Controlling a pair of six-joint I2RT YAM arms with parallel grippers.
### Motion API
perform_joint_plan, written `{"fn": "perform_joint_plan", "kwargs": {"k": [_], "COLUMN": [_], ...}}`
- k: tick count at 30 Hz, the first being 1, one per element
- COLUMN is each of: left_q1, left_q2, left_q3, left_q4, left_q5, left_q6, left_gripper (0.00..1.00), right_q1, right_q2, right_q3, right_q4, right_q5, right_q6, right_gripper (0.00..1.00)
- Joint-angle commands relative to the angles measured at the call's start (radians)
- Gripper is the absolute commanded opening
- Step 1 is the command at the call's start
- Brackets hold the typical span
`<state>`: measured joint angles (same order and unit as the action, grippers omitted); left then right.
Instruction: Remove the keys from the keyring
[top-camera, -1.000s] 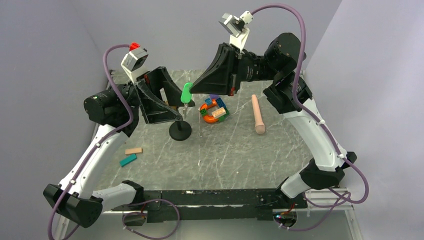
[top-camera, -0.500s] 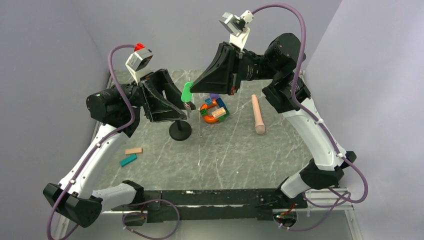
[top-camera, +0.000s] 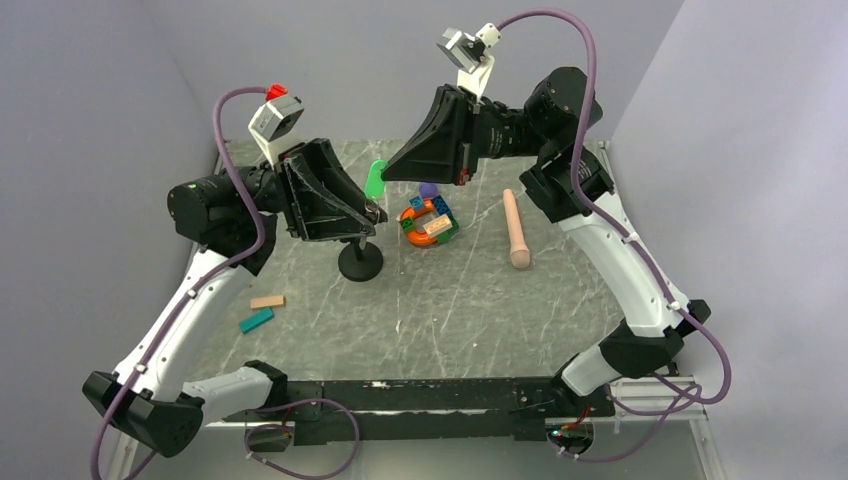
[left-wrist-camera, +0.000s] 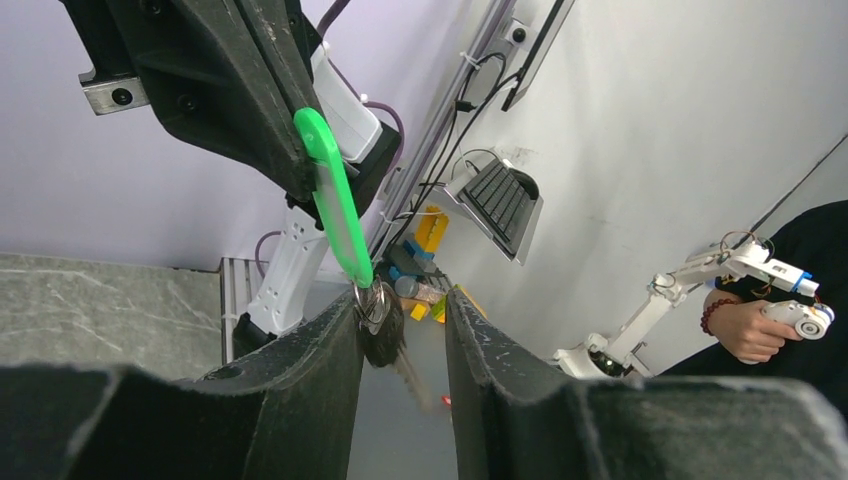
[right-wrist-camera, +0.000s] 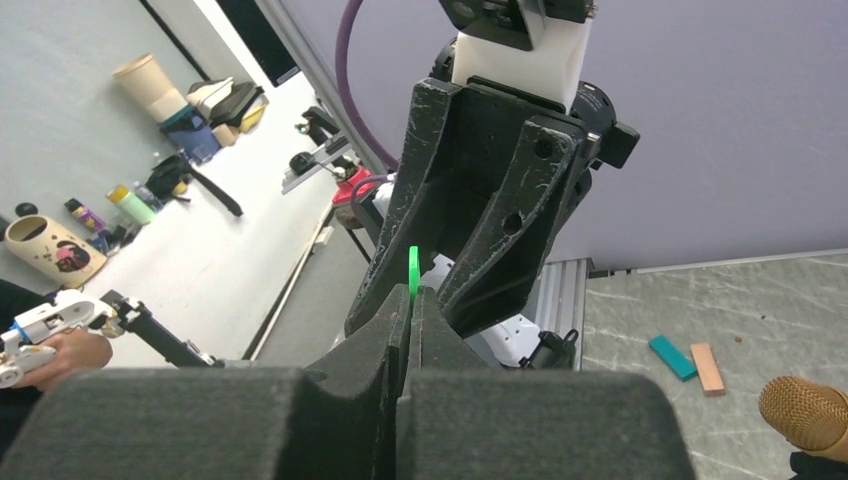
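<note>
The right fingers (right-wrist-camera: 378, 345) were clenched on the one green key piece (left-wrist-camera: 335, 205), high above the desk (top-camera: 450, 300). Its one keyring (left-wrist-camera: 372, 300) and one dark key (left-wrist-camera: 383, 338) dangled between the left fingers (left-wrist-camera: 320, 350), which were closing around them. I reckoned a hard tug could yank the piece loose.

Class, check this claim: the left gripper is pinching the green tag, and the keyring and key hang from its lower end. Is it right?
Not quite. The right gripper is the one pinching the green tag, as the right wrist view shows. The keyring and key do hang from its lower end.
</note>
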<state>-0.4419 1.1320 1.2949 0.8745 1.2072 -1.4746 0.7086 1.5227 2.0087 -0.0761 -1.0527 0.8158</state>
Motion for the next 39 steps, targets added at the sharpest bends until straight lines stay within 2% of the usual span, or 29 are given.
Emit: {"fn": "perform_joint_plan", "kwargs": {"k": [1, 7, 17, 22, 26, 30, 31, 34, 36, 39], "left_q1": [-0.004, -0.004, -0.003, -0.004, -0.004, -0.004, -0.004, -0.004, -0.004, -0.004], "left_q2": [-0.030, -0.044, -0.066, -0.075, -0.078, -0.080, -0.080, -0.080, -0.081, -0.085], "left_q3": [0.026, 0.019, 0.026, 0.027, 0.041, 0.068, 0.073, 0.089, 0.093, 0.085], "left_q4": [-0.020, -0.057, -0.229, -0.297, -0.397, -0.531, -0.560, -0.641, -0.666, -0.659], "left_q5": [0.008, 0.003, -0.009, -0.020, -0.035, -0.053, -0.057, -0.071, -0.078, -0.085], "left_q6": [0.044, 0.073, 0.194, 0.247, 0.317, 0.408, 0.426, 0.476, 0.495, 0.492], "left_gripper": [0.39, 0.38, 0.24, 0.21, 0.13, 0.00, 0.00, 0.00, 0.00, 0.00], "right_q1": [-0.015, -0.024, -0.031, -0.032, -0.032, -0.033, -0.032, -0.032, -0.033, -0.032], "right_q2": [-0.037, -0.045, -0.057, -0.072, -0.080, -0.082, -0.085, -0.095, -0.105, -0.120], "right_q3": [-0.004, -0.012, -0.003, -0.026, -0.029, -0.021, -0.021, -0.035, -0.047, -0.069], "right_q4": [0.065, 0.072, 0.035, 0.038, 0.023, -0.005, -0.012, -0.017, -0.028, -0.040], "right_q5": [-0.018, -0.018, -0.034, -0.035, -0.033, -0.021, -0.014, 0.005, 0.018, 0.048], "right_q6": [0.024, 0.038, 0.013, 0.012, 0.001, -0.020, -0.023, -0.030, -0.039, -0.049], "right_gripper": [0.00, 0.00, 0.00, 0.00, 0.00, 0.00, 0.00, 0.07, 0.20, 0.52]}}
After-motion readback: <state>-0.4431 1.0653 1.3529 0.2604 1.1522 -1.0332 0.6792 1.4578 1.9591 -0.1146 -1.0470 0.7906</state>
